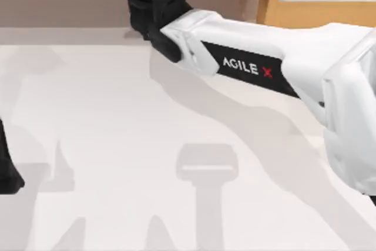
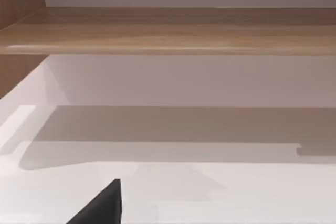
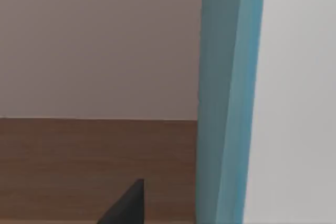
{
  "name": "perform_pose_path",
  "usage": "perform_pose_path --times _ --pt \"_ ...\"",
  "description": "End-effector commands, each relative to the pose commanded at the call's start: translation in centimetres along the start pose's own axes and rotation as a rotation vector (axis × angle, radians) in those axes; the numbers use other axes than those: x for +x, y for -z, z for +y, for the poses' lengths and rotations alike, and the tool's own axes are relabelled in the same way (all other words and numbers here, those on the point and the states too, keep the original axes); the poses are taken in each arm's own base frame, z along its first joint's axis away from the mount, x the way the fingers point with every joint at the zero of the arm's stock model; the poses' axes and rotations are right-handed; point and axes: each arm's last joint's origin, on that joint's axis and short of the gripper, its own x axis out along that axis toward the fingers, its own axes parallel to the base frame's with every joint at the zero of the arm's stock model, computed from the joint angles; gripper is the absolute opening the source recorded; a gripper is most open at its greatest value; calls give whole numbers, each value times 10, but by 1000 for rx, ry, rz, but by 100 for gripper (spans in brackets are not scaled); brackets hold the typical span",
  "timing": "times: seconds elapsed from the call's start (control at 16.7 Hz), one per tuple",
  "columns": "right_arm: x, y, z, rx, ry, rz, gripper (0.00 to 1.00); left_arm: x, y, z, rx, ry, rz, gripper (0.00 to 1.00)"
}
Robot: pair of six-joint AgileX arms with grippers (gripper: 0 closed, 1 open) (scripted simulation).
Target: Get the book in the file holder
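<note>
Upright teal-and-white book close before a brown wood surface.

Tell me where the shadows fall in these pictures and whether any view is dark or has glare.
Top view: the right arm throws a broad soft grey shadow diagonally across the white table, with fainter shapes near the lower edge. Left wrist view: a wide grey band of shadow lies on the table beneath the wooden shelf. Right wrist view: evenly lit, the book close up. No view is dark; no harsh glare.
</note>
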Motion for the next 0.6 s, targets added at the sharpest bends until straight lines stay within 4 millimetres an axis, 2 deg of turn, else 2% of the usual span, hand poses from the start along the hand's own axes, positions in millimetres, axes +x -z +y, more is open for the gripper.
perform_pose_path --times 0.54,0.6 --pt "0 0 0 0 0 0 2 0 0 0 0 0 0 100" --pt "0 0 0 0 0 0 0 0 0 0 0 0 0 100"
